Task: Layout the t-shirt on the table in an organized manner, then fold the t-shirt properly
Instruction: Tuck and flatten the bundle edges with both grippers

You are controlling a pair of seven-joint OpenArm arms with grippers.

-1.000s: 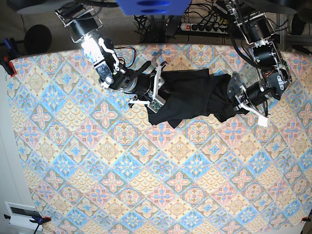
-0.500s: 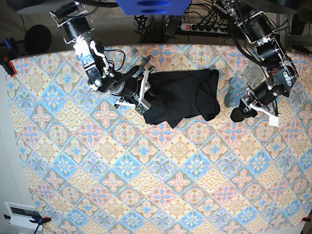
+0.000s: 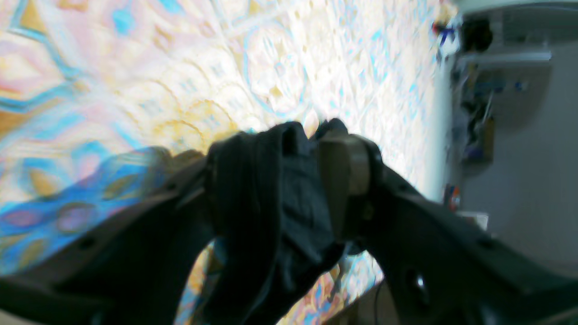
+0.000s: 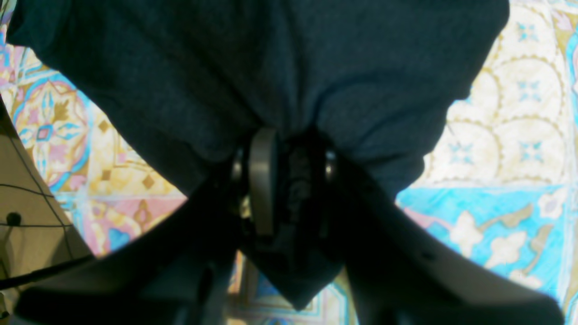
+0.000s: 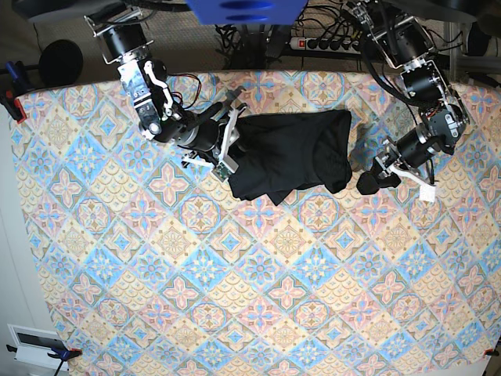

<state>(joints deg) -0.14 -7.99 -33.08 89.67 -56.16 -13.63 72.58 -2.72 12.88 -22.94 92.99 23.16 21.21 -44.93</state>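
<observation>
The black t-shirt (image 5: 293, 149) lies bunched at the far middle of the table (image 5: 235, 298). My right gripper (image 5: 228, 150) is at the shirt's left edge in the base view. In the right wrist view it (image 4: 293, 140) is shut on a fold of the t-shirt (image 4: 271, 58). My left gripper (image 5: 369, 182) hovers just right of the shirt, apart from it. Its jaws stand wide in the left wrist view (image 3: 293, 135), with the t-shirt in view between them.
The patterned tablecloth (image 3: 135, 67) fills the view around both grippers. Beyond the far table edge lie a power strip (image 5: 329, 44) and cables. Clamps (image 5: 14, 106) hold the cloth at the left corner.
The left gripper opened and let go of the shirt's right side. The right gripper pulled the shirt a little to the left.
</observation>
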